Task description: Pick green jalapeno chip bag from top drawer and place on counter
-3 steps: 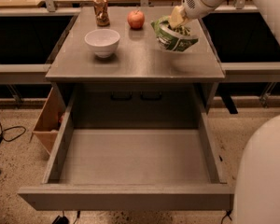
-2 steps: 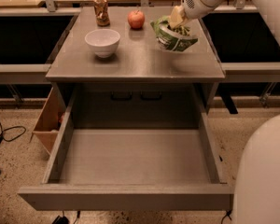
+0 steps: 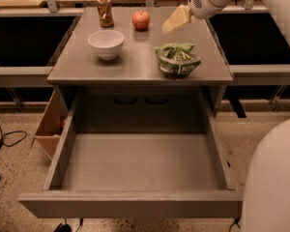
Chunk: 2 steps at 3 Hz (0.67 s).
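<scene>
The green jalapeno chip bag (image 3: 178, 59) lies crumpled on the right side of the grey counter (image 3: 135, 67), near its front edge. My gripper (image 3: 174, 21) hangs above and slightly behind the bag, clear of it, with its pale fingers open and nothing in them. The top drawer (image 3: 137, 162) is pulled fully out below the counter, and its flat grey bottom holds nothing.
On the counter stand a white bowl (image 3: 106, 43) at the left, a red apple (image 3: 140, 19) and a brown can (image 3: 105, 10) at the back. A brown cardboard box (image 3: 50, 124) sits left of the drawer. My white body (image 3: 273, 187) fills the lower right.
The gripper has let go of the bag and stayed about where it was. The bag now rests on the counter by itself, lower and nearer the front edge.
</scene>
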{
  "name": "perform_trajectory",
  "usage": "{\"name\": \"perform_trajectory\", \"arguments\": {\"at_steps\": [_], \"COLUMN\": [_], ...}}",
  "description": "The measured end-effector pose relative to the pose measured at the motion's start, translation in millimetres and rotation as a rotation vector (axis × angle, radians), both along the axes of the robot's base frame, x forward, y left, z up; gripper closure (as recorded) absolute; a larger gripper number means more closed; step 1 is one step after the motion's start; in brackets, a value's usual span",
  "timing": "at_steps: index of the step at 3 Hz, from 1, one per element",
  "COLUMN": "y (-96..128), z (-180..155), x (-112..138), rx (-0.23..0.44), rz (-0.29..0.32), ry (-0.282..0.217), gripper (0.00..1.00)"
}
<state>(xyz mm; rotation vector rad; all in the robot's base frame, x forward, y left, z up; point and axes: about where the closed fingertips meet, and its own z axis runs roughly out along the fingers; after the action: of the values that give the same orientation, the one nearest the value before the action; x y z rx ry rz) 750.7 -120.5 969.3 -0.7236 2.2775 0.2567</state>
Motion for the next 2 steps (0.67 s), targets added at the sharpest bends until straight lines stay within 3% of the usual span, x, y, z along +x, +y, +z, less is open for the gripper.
{"name": "perform_trajectory", "arguments": {"at_steps": [2], "y": [0.4], "z": [9.2], "x": [-0.5], "rx": [0.017], "rz": [0.031], "ry": [0.003], "gripper": [0.0]}}
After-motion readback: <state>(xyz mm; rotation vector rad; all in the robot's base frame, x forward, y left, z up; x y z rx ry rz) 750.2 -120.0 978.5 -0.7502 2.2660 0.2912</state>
